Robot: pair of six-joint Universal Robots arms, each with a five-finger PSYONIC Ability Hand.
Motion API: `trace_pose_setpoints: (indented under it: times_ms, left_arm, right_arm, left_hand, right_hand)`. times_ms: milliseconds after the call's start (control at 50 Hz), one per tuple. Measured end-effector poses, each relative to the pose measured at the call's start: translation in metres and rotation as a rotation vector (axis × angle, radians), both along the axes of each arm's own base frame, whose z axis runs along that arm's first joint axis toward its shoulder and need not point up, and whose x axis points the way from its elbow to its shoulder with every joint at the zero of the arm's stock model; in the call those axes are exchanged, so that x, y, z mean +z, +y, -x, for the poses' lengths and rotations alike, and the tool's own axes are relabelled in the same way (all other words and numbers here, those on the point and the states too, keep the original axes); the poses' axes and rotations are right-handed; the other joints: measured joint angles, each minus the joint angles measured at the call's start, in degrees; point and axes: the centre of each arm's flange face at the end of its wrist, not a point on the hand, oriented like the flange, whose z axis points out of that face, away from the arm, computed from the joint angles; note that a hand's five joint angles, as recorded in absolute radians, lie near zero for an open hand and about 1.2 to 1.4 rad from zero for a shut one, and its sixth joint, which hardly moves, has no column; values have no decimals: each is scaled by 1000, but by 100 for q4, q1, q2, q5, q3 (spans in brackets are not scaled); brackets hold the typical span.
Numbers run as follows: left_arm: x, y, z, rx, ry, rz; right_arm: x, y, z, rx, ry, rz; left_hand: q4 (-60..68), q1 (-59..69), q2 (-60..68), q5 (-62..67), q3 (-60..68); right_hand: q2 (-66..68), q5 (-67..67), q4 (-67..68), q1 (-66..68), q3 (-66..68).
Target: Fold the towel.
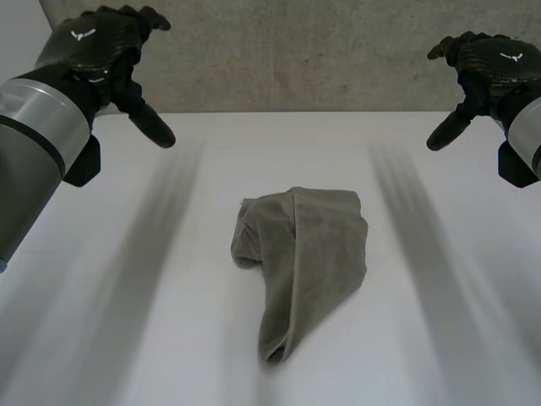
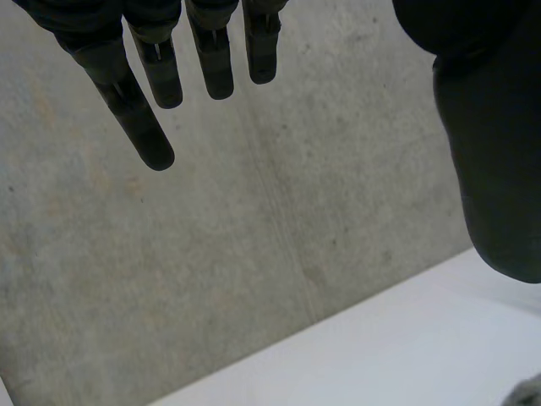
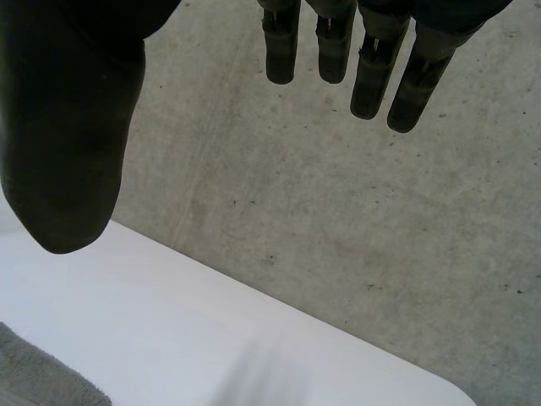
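The grey towel [image 1: 304,266] is found lying bunched and loosely folded near the middle of the white table [image 1: 127,338]. Its wider part is turned toward the concrete wall [image 1: 296,51] and its narrow end toward the near edge. The left hand [image 1: 97,51] is held raised over the far left of the table, well apart from the towel. Its fingers [image 2: 211,59] are seen straight and parted from the thumb, with nothing grasped. The right hand [image 1: 486,63] is held likewise at the far right, well apart from the towel, its fingers [image 3: 372,76] straight and unclenched, with nothing grasped
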Motion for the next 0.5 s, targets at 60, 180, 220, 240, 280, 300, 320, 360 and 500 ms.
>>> trace_pose_setpoints:
  times_ms: [60, 180, 220, 240, 280, 300, 320, 360, 500]
  left_arm:
    - [-5, -1, 0, 0, -14, -28]
    - [-9, -2, 0, 1, -25, -49]
    - [-9, -2, 0, 1, -25, -50]
    - [-9, -2, 0, 1, -25, -49]
    - [-9, -2, 0, 1, -26, -49]
    - [-9, -2, 0, 1, -26, -48]
    - [-9, -2, 0, 1, -25, -48]
    - [-9, -2, 0, 1, -25, -47]
    - [-10, -2, 0, 0, -27, -49]
  right_arm:
    - [-1, 1, -1, 4, 1, -3]
    - [-2, 2, -2, 11, 2, -6]
    - [-3, 2, -3, 12, 3, -8]
    - [-3, 2, -3, 12, 3, -9]
    - [-4, 2, -3, 13, 3, -10]
    - [-4, 2, -3, 14, 3, -11]
    - [-4, 2, -3, 14, 3, -11]
    - [-4, 2, -3, 14, 4, -12]
    - [-4, 2, -3, 18, 7, -6]
  left_hand:
    - [0, 0, 0, -2, -1]
    - [0, 0, 0, -2, -1]
    - [0, 0, 0, -2, -1]
    - [0, 0, 0, -3, -1]
    - [0, 0, 0, -3, -1]
    - [0, 0, 0, -3, -1]
    - [0, -1, 0, -3, -1]
    - [0, -1, 0, -3, -1]
    - [0, -1, 0, -3, -1]
  right_hand:
    - [0, 0, 0, -21, 0]
    - [0, 0, 0, -22, 0]
    - [0, 0, 0, -22, 0]
    - [0, 0, 0, -22, 0]
    - [0, 0, 0, -22, 0]
    - [0, 0, 0, -22, 0]
    - [0, 0, 0, -22, 0]
    - [0, 0, 0, -22, 0]
    - [0, 0, 0, -22, 0]
